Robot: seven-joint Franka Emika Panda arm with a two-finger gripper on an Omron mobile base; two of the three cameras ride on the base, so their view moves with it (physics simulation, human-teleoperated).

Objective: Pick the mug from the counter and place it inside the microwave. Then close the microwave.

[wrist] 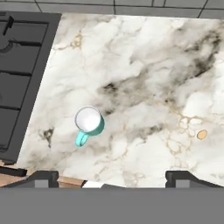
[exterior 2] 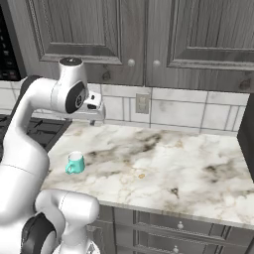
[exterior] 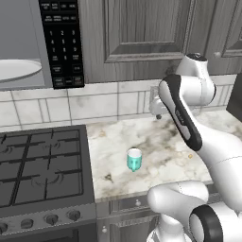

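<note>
Hand view looked straight down on the counter: one mug, teal w/ white inside, stood upright on the marble, handle toward the bottom-left of that view. Mug sat near the stove edge but apart from it, not touching. Two dark fingertips showed at the bottom, far apart, nothing between them; gripper was spread wide and empty, well above the mug.

Left base view: one mug on the counter, just right of the stove, toward the front half of the slab. One microwave up top-left, door open, grey inside and one white turntable plate visible; keypad panel on its right side, black w/ white buttons. Stove front showed 3 knobs clearly, maybe a 4th at the left edge, couldn't tell. Arm's hand hung over the counter near the backsplash, up and right of the mug.

Right base view: same single mug at the counter's left part, handle facing left. Two cabinet doors above, one knob each, 2 knobs total. One wall outlet on the tile backsplash. One small orange speck on the marble, right of the mug.
</note>
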